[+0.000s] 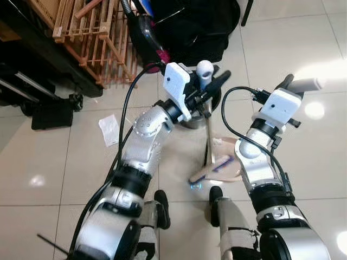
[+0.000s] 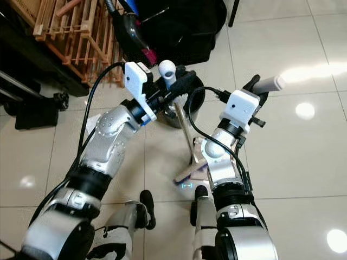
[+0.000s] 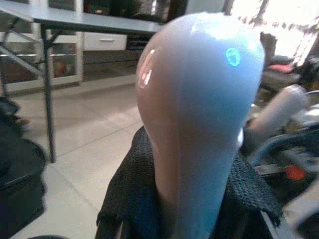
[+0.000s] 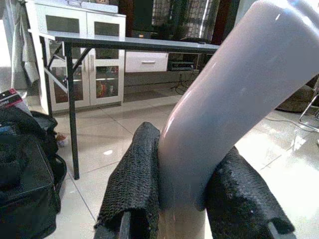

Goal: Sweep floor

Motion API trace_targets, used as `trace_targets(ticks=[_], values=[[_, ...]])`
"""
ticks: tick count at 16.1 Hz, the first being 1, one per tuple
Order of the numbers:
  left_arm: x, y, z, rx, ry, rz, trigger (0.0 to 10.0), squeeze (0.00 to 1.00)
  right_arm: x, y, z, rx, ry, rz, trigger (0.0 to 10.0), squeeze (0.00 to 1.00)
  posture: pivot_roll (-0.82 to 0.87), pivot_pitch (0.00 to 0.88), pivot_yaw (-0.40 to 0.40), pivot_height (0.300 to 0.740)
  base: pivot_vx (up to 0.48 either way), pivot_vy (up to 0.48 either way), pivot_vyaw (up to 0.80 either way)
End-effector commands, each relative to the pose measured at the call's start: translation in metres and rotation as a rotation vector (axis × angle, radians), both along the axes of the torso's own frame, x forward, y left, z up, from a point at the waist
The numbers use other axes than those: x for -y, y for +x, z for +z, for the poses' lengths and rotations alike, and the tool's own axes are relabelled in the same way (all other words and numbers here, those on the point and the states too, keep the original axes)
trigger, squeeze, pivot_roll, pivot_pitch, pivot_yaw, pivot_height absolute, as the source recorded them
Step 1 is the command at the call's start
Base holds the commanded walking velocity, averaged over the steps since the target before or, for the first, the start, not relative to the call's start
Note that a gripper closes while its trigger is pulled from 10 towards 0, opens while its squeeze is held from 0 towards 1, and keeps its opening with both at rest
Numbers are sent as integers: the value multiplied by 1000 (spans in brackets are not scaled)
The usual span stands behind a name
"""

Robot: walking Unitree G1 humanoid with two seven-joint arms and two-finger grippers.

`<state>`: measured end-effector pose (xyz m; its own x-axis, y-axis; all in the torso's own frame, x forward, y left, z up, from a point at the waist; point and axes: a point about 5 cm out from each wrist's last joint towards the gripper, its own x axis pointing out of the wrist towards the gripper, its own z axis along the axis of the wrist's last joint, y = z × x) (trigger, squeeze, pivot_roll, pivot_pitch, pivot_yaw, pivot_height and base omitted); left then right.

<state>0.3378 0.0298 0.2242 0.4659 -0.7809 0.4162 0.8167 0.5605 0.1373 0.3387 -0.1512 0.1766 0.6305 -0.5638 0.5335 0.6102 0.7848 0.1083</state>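
Two handled tools stand between the robot's arms on the pale tiled floor [image 1: 303,157]: a broom with a thin stick whose white rounded knob [image 1: 204,69] sits high in front of the left arm, and a dustpan [image 1: 221,165] resting flat on the tiles by the robot's feet, its pale grey handle [image 1: 304,84] rising on the right. One sheet of white paper [image 1: 109,129] lies on the floor to the left of the left arm, well apart from the dustpan. The left gripper [image 1: 216,82] is clenched on the broom just below the knob; in the left wrist view the black padded fingers [image 3: 127,199] press against both sides of the white grip. The right gripper [image 1: 286,82] is clenched on the dustpan's handle, and the right wrist view shows the pads [image 4: 137,184] closed against the grey tube from either side. Ahead of the robot a large black bag [image 1: 200,27] sits on the floor, with a round dark bin [image 1: 191,116] just before it, close behind the broom stick. To the left stands a wooden slatted rack [image 1: 92,38], and beside it a low black stand [image 1: 51,112]. In the wrist views a dark-legged table [image 4: 75,45] and a white cabinet [image 4: 94,59] stand farther back across the room
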Motion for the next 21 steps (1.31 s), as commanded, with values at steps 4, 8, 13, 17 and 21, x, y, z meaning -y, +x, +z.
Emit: trace_targets(ticks=[4, 8, 13, 17, 21], values=[[-21, -20, 19, 56, 17, -68, 10000, 0, 0, -4, -14, -57, 6, 4, 10000, 0, 124, 452, 133, 740, 0, 0, 0], [-54, -14, 41, 119, 64, 46, 10000, 0, 2, -3, -15, -66, 3, 6, 10000, 0, 130, 454, 133, 740, 0, 0, 0], [-64, -13, 45, 114, 62, 86, 10000, 0, 0, -3, -17, -77, 2, 22, 10000, 0, 133, 451, 134, 740, 0, 0, 0], [-57, 1, 29, 137, 94, 183, 10000, 0, -2, -4, -20, -86, 8, 37, 10000, 0, 123, 454, 133, 740, 0, 0, 0], [-33, 6, 11, 105, 91, 143, 10000, 0, -5, -7, -23, -92, 14, 51, 10000, 0, 117, 454, 130, 740, 0, 0, 0]])
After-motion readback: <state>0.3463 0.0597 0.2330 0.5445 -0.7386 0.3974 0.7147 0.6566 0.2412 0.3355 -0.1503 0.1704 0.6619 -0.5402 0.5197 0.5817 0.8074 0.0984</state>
